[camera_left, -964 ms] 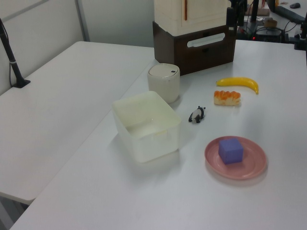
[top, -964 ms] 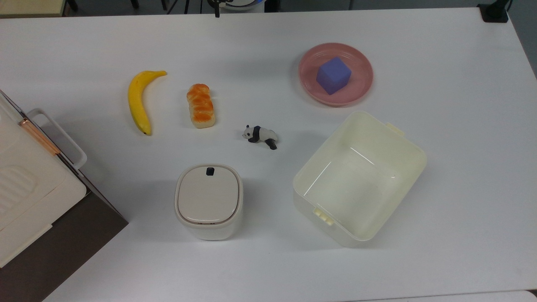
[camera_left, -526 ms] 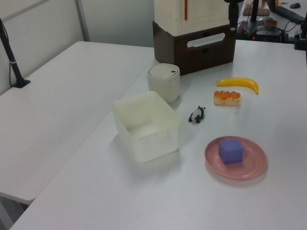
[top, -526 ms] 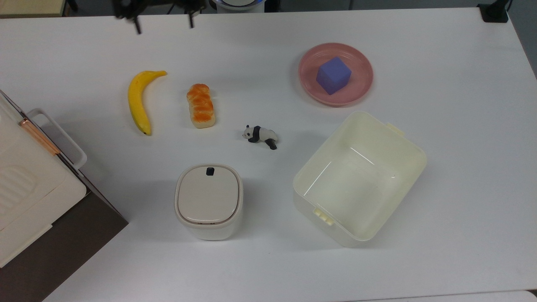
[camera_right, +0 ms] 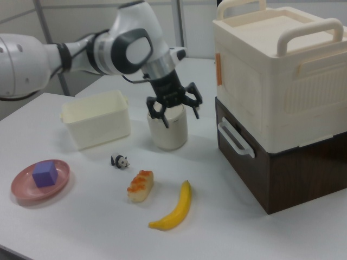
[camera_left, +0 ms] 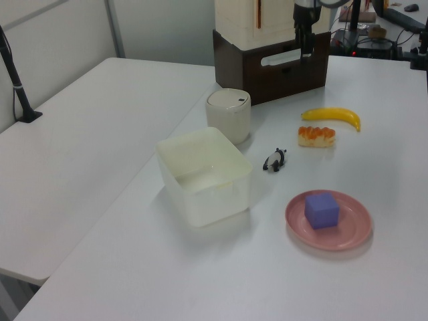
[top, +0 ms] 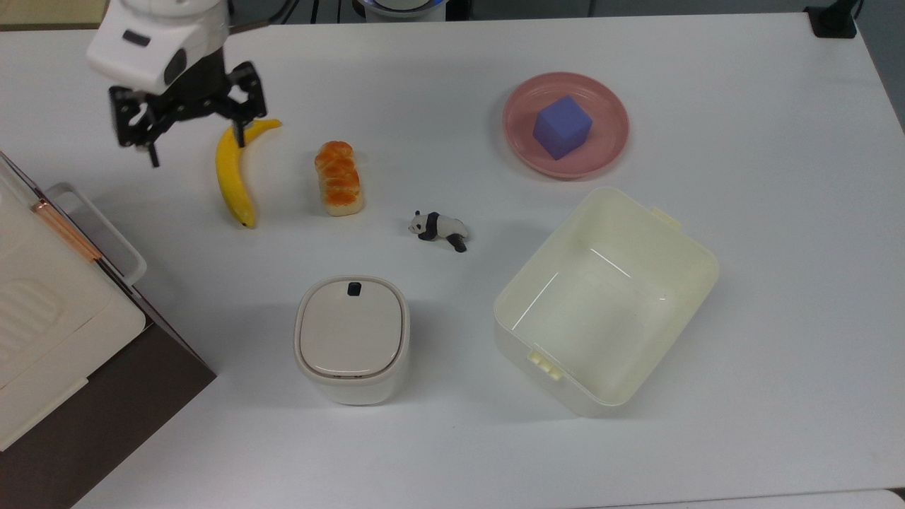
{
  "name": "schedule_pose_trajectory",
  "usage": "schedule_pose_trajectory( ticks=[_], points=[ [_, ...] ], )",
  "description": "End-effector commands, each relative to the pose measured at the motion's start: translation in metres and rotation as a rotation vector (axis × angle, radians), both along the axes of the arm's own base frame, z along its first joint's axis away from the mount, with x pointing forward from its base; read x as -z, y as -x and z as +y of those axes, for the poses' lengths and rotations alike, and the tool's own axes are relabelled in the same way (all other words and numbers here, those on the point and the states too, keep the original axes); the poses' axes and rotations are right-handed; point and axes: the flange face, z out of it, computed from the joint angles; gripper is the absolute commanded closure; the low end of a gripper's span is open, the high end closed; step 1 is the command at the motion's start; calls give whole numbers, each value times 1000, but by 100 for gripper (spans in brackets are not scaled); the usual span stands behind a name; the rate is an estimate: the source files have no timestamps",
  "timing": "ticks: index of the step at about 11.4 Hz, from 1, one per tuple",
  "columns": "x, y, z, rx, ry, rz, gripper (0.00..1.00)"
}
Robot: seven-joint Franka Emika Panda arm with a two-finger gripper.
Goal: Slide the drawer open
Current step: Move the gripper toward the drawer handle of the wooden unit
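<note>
Since half a second earlier, the arm had advanced from the far edge of the top view into the scene, and its fingers (top: pixel 194 141) stood spread wide, gripping nothing, above the surface (top: pixel 452 438) near the stem end of the banana (top: pixel 232 172). Seen in the right view, the fingers (camera_right: pixel 174 112) hung in the air in front of the lidded white canister (camera_right: pixel 168 129), well apart from the drawer handle. In the left view the gripper (camera_left: pixel 305 43) appeared before the cabinet front.

The drawer (camera_right: pixel 271 162), with its dark brown front panel and white loop handle (camera_right: pixel 235 140), sat shut at the right view's right, beneath a cream appliance (camera_right: pixel 279 70) bearing a copper strip; in the top view the handle (top: pixel 99 230) lay at the top view's left edge.

Farther out lay a bread roll (top: pixel 338 177) beside the banana, a panda figure (top: pixel 438 228), an open cream tub (top: pixel 604 300), and a pink plate (top: pixel 608 152) carrying a purple cube (top: pixel 562 127).
</note>
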Motion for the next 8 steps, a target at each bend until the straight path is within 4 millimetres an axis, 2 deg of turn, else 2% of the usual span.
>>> schedule_pose_trajectory(
  ticks=[1,5,7,8],
  points=[
    [27,-12,-24,-129,77,-27,0],
    [66,-27,-50,-178,151,-45,0],
    [69,-26,-63,-248,171,-24,1],
    [72,-26,-64,-260,172,-17,8]
  ],
)
